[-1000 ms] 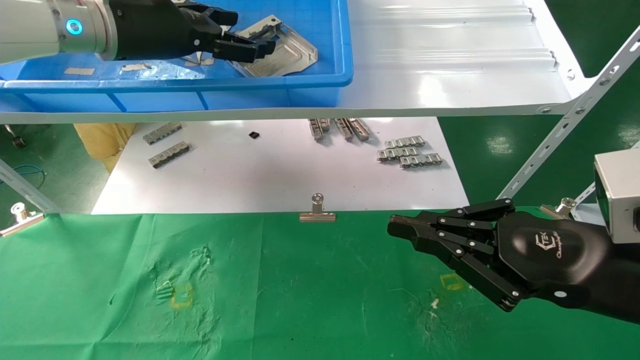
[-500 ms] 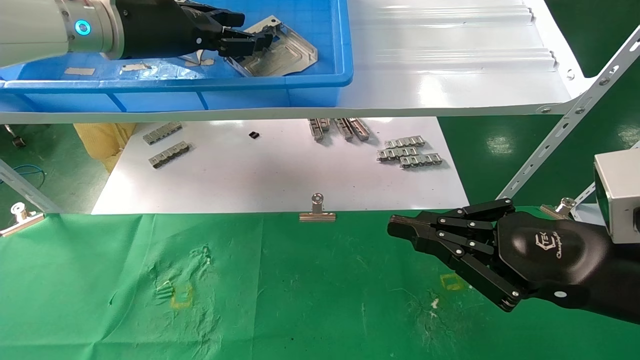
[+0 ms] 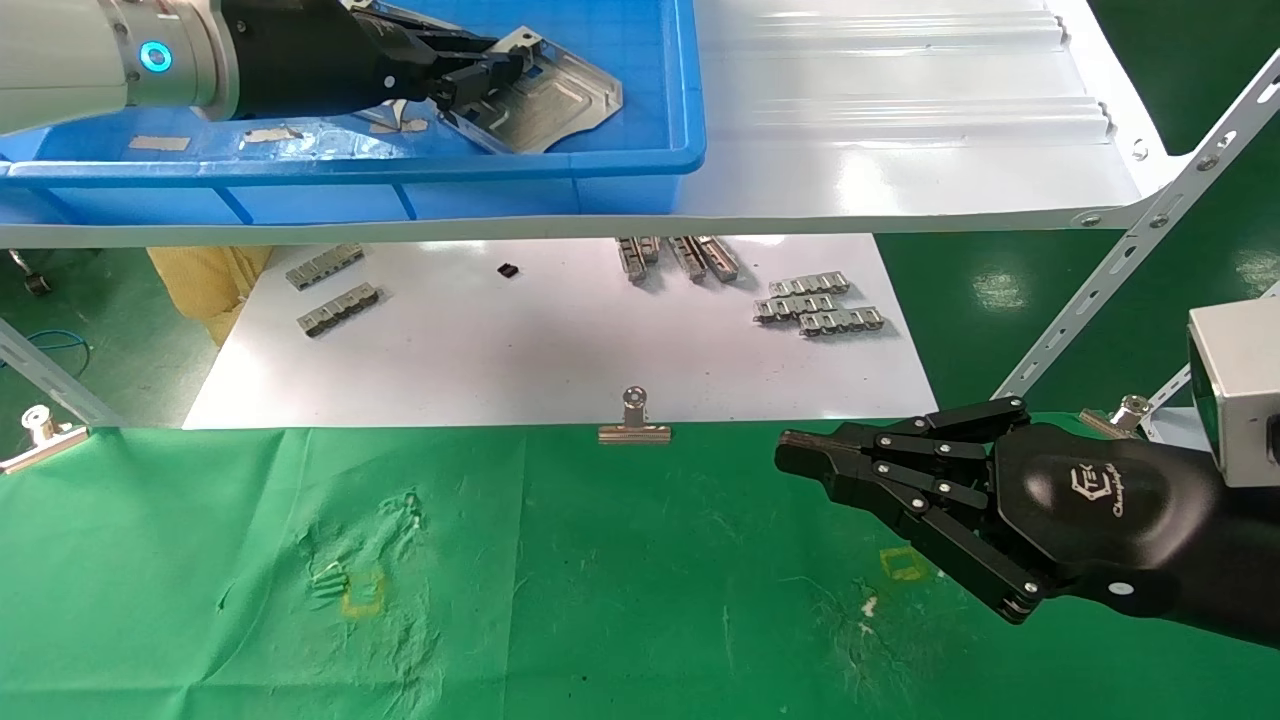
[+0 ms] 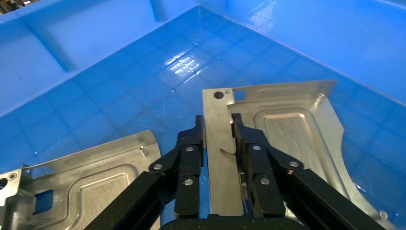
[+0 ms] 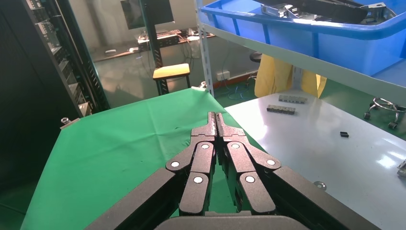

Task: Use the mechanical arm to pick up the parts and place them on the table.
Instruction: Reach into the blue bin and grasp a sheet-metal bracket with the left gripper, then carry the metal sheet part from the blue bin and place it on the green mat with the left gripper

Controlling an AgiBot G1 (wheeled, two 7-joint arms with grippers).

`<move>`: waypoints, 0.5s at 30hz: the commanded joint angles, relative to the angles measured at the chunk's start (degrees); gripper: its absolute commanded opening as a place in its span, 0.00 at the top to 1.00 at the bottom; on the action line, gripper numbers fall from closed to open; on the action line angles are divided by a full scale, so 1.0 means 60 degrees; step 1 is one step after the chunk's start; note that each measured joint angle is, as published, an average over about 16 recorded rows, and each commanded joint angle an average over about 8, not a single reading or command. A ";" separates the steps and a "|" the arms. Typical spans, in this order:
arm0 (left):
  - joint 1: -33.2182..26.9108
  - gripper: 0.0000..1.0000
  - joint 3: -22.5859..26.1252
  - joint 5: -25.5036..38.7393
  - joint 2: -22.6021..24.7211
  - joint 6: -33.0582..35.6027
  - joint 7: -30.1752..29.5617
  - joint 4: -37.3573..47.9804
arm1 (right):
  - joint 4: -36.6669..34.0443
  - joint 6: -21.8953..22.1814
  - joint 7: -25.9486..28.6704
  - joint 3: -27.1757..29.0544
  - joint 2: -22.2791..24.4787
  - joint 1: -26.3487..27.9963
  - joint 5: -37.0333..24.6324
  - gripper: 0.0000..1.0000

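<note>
My left gripper (image 3: 490, 72) reaches into the blue bin (image 3: 640, 150) on the white shelf. It is shut on the folded rim of a silver part (image 3: 565, 95), which tilts up off the bin floor. In the left wrist view the fingers (image 4: 191, 143) clamp the rim strip of that part (image 4: 292, 134) from both sides. A second part (image 4: 91, 177) lies flat in the bin beside it. My right gripper (image 3: 790, 452) hovers shut and empty over the right of the green table (image 3: 600, 600); it also shows in the right wrist view (image 5: 215, 117).
The glossy white shelf (image 3: 900, 150) overhangs a white board (image 3: 560, 350) that carries several grey ridged strips (image 3: 820, 305). A silver binder clip (image 3: 634, 425) pins the cloth's far edge. A slanted shelf strut (image 3: 1130, 250) stands at the right. Yellow squares (image 3: 362, 592) mark the cloth.
My left gripper has closed on the part's rim; the part has tipped up and shifted slightly left in the bin. The right arm has not moved.
</note>
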 commanded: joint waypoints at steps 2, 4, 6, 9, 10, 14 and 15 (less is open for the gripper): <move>-0.0020 1.00 -0.0014 -0.0020 -0.0012 -0.0030 0.0013 0.0010 | 0.0000 0.0000 0.0000 0.0000 0.0000 0.0000 0.0000 1.00; -0.0049 1.00 -0.0046 -0.0066 -0.0039 -0.0021 0.0022 0.0003 | 0.0000 0.0000 0.0000 0.0000 0.0000 0.0000 0.0000 1.00; -0.0087 1.00 -0.0087 -0.0124 -0.0081 0.0017 0.0032 -0.0010 | 0.0000 0.0000 0.0000 0.0000 0.0000 0.0000 0.0000 1.00; -0.0163 1.00 -0.0167 -0.0238 -0.0179 0.0132 0.0051 -0.0038 | 0.0000 0.0000 0.0000 0.0000 0.0000 0.0000 0.0000 1.00; -0.0193 1.00 -0.0199 -0.0285 -0.0223 0.0188 0.0057 -0.0048 | 0.0000 0.0000 0.0000 0.0000 0.0000 0.0000 0.0000 1.00; -0.0305 1.00 -0.0381 -0.0547 -0.0438 0.0488 0.0092 -0.0098 | 0.0000 0.0000 0.0000 0.0000 0.0000 0.0000 0.0000 1.00; -0.0332 1.00 -0.0436 -0.0627 -0.0512 0.0600 0.0119 -0.0122 | 0.0000 0.0000 0.0000 0.0000 0.0000 0.0000 0.0000 1.00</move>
